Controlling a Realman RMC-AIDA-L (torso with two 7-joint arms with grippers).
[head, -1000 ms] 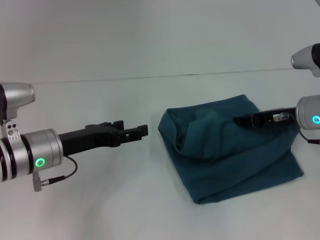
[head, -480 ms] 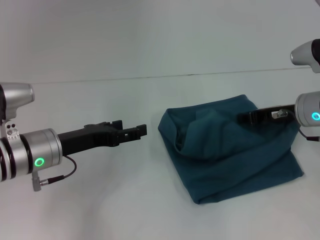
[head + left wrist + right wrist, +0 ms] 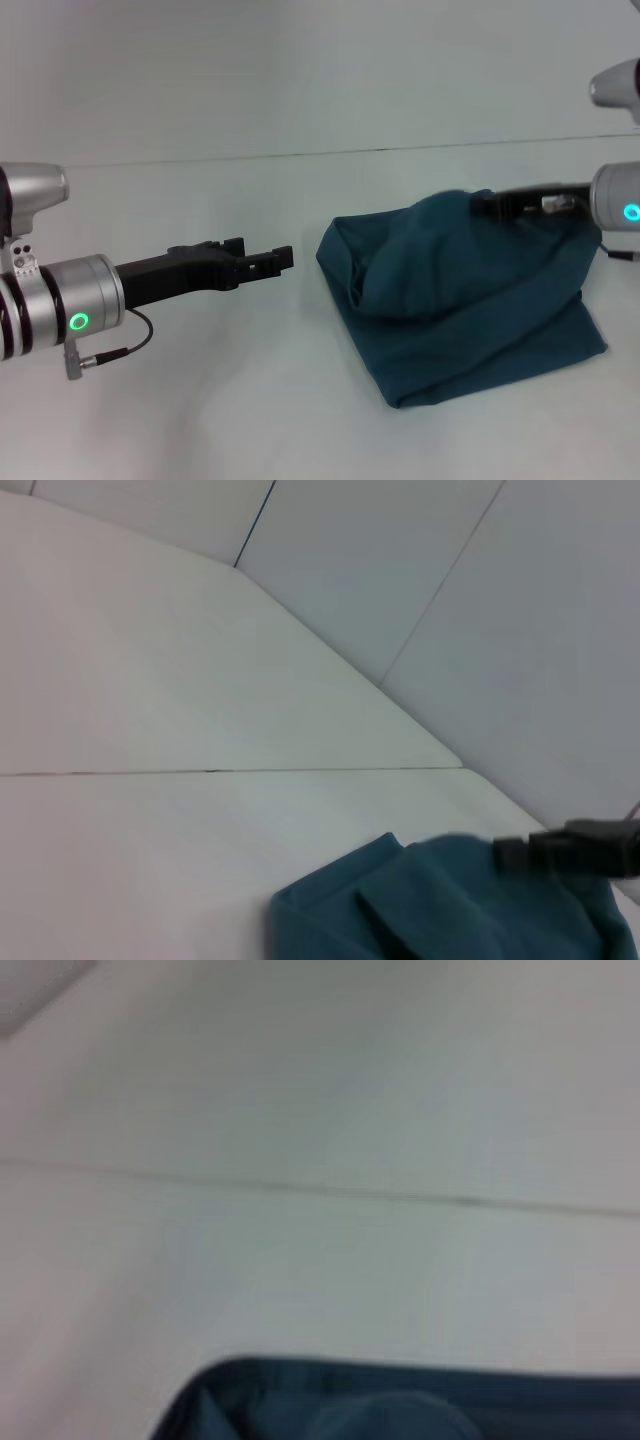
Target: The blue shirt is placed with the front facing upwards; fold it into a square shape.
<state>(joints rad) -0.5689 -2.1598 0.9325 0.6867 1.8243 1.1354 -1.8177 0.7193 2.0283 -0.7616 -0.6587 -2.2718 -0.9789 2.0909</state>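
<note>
The white bench (image 3: 200, 400) carries the blue shirt (image 3: 470, 310), a folded, rumpled bundle lying right of centre, its far top fold raised into a hump. The left end effector (image 3: 275, 260) hovers over bare bench, apart from the shirt's left edge, fingers spread wide. The right end effector (image 3: 500, 207) sits at the raised fold; it pinches the cloth.

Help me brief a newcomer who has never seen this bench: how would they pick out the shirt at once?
On the white table, look toward the robot's right side, past the left gripper hovering over bare surface. The blue shirt lies there as a bundled, roughly square heap, with the right gripper at its far upper edge. It is the only coloured, soft thing around: dark teal cloth.
</note>
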